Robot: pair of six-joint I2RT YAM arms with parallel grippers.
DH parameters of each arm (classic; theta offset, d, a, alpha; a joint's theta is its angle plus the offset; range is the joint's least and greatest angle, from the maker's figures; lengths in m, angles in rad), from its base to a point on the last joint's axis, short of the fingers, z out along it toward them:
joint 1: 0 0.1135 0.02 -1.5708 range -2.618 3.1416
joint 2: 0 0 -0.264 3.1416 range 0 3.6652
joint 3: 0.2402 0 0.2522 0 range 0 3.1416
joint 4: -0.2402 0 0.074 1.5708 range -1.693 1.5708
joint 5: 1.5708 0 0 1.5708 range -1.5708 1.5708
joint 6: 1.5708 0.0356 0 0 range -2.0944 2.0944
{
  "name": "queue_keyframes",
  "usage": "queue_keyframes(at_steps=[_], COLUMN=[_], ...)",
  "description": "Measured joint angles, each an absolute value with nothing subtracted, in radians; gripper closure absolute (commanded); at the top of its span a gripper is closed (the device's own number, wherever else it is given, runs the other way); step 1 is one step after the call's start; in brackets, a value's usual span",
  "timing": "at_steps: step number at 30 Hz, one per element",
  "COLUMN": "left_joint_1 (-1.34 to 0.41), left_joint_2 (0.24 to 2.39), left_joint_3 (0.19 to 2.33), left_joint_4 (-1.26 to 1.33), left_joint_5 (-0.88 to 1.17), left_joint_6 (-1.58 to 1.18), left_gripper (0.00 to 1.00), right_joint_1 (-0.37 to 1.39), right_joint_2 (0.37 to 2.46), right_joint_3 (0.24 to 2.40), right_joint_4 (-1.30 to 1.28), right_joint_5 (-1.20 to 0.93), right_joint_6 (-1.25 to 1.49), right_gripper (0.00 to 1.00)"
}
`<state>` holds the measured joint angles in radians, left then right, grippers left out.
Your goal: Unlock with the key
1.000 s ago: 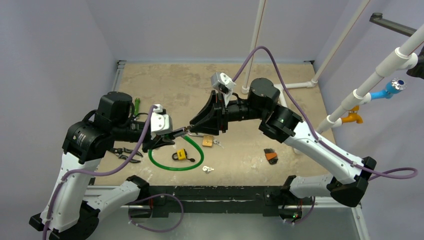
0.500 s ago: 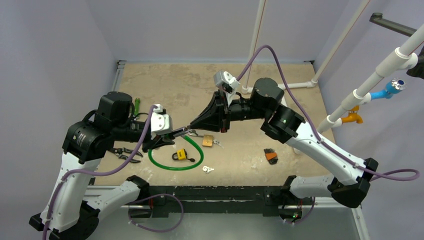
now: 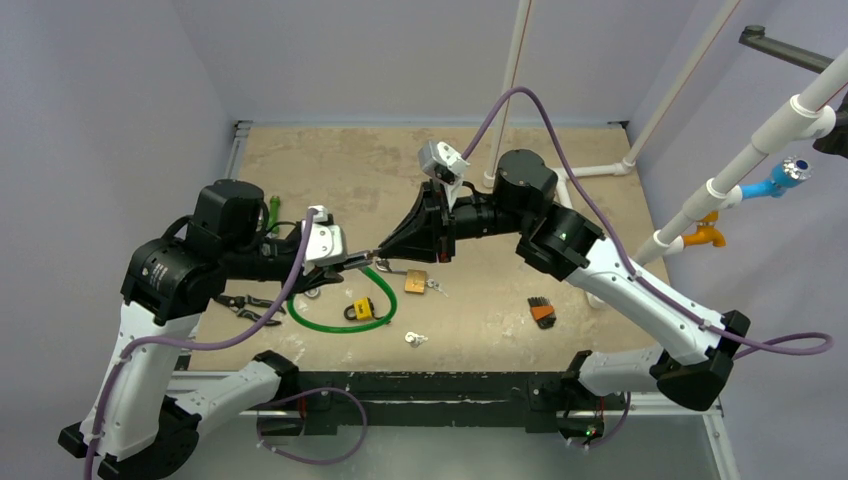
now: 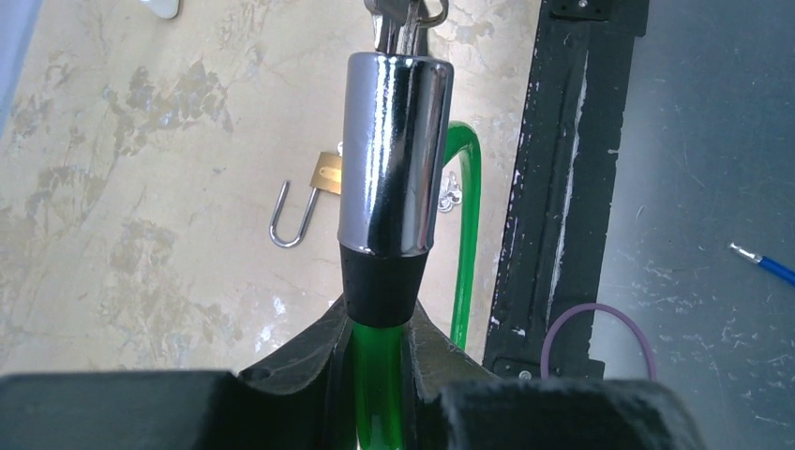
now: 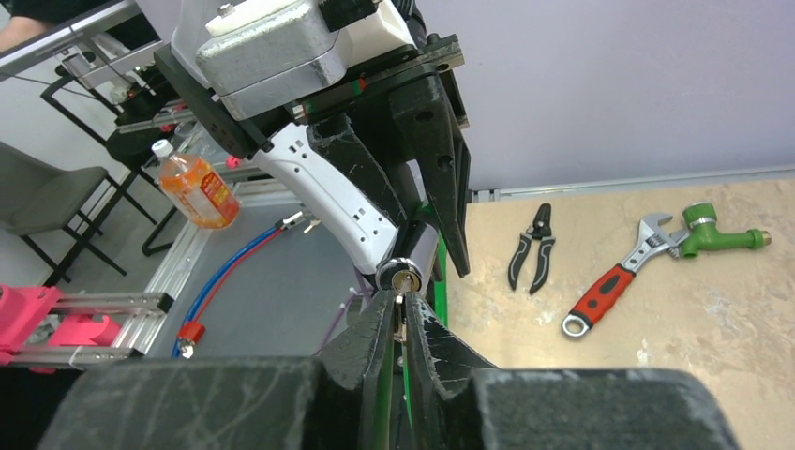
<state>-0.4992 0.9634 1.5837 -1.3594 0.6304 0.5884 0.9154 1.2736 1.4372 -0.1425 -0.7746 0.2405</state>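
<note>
The left gripper (image 4: 380, 330) is clamped on the neck of a cable lock, its fingers (image 4: 305, 361) pressed on either side of the green cable (image 4: 375, 375) just below the black collar. Beyond the collar the chrome lock cylinder (image 4: 394, 159) stands free of the fingers, held in the air above the table (image 3: 330, 170). The right gripper (image 5: 401, 314) is closed on a thin key (image 5: 400, 325), and the key's tip sits at the keyhole in the cylinder's round end face.

The cylinder's long axis lies roughly level, running left to right across the table and in line with the left gripper. Its keyhole end points right, straight at the right gripper, which meets it nose to nose.

The rest of the green cable droops from the left gripper and hangs in a loop above the table. A small yellow padlock (image 3: 362, 311) lies on the table below. A brass padlock (image 3: 415, 282) with its shackle swung open lies near it, under the right gripper. Loose keys (image 3: 415, 338) rest near the table's front edge, and an orange-and-black tool (image 3: 541, 312) lies well to the right. On the left side of the table are pliers (image 5: 532, 246), a red-handled adjustable wrench (image 5: 614, 286) and a green hose fitting (image 5: 717, 230).
</note>
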Motion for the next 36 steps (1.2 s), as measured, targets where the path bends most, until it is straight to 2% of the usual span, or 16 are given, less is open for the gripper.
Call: queue_keyframes(at_steps=[4,7,11,22,36], left_joint_1=[-0.506,-0.507,-0.512,-0.521,-0.639], left_joint_2=[0.968,0.968,0.969,0.977,0.921], left_joint_3=[1.586,1.586,1.586,1.601,1.553], left_joint_4=[-1.355,-1.355,-1.355,-1.38,-1.314], left_joint_5=[0.612,0.608,0.604,0.579,0.175], left_joint_6=[0.589,0.59,0.59,0.593,0.717], left_gripper=[1.0,1.0,1.0,1.0,1.0], right_joint_1=[0.916,0.916,0.916,0.94,0.942], right_joint_2=[1.276,1.276,1.276,1.282,1.328], right_joint_3=[1.437,1.437,1.437,1.433,1.346], right_joint_4=[-0.143,-0.143,-0.142,-0.134,-0.039], right_joint_5=[-0.781,-0.783,-0.782,-0.775,-0.613], right_joint_6=[0.237,0.235,0.234,0.236,0.549], right_gripper=[0.85,0.94,1.0,1.0,1.0])
